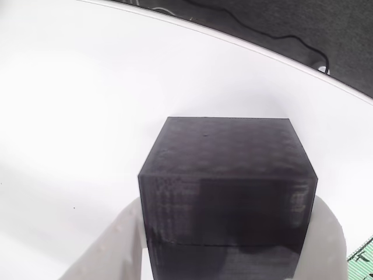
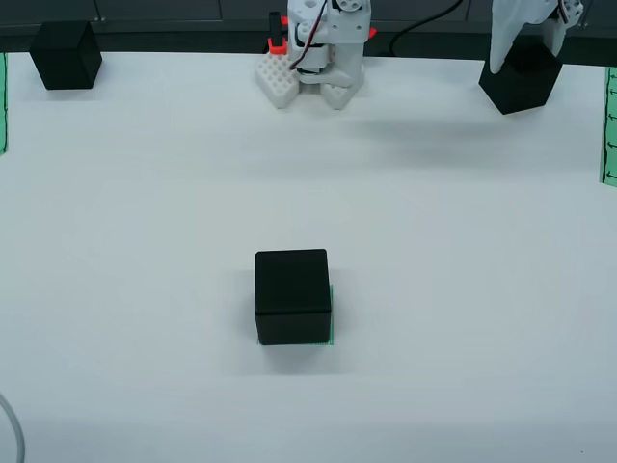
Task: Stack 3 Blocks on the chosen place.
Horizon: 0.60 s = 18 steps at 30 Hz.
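In the view that rides on the gripper, a matte black block [image 1: 227,175] sits between the two white fingers [image 1: 113,248] of my gripper [image 1: 224,239], which is shut on it. From above, that block [image 2: 522,82] is at the far right of the white table, turned at an angle, with my gripper [image 2: 528,40] over it. I cannot tell if it touches the table. A second block [image 2: 292,295] rests mid-table on the chosen place [image 2: 332,313], a green striped patch showing only as a thin edge along its right side. A third block [image 2: 65,55] stands at the far left.
The arm's white base [image 2: 313,58] with red parts and cables stands at the far middle edge. Green striped strips lie at the right edge [image 2: 609,125] and left edge [image 2: 2,101] of the view from above. A dark cable [image 1: 280,38] runs beyond the table's far rim.
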{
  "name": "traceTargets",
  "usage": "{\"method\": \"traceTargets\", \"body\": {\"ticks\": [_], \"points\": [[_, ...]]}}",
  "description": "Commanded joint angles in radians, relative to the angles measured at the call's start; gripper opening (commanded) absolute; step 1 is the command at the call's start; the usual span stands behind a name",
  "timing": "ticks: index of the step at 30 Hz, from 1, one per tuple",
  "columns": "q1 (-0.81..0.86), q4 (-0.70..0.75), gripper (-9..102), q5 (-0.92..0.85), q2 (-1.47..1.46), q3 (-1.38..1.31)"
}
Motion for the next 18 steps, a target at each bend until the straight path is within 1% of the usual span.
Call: {"method": "traceTargets", "body": {"ticks": [1, 6, 18], "points": [[0.031, 0.002, 17, 0.014, 0.032, 0.005], [0.126, 0.006, 17, 0.015, 0.114, 0.018], [0.476, 0.008, 16, 0.014, 0.324, 0.072]]}}
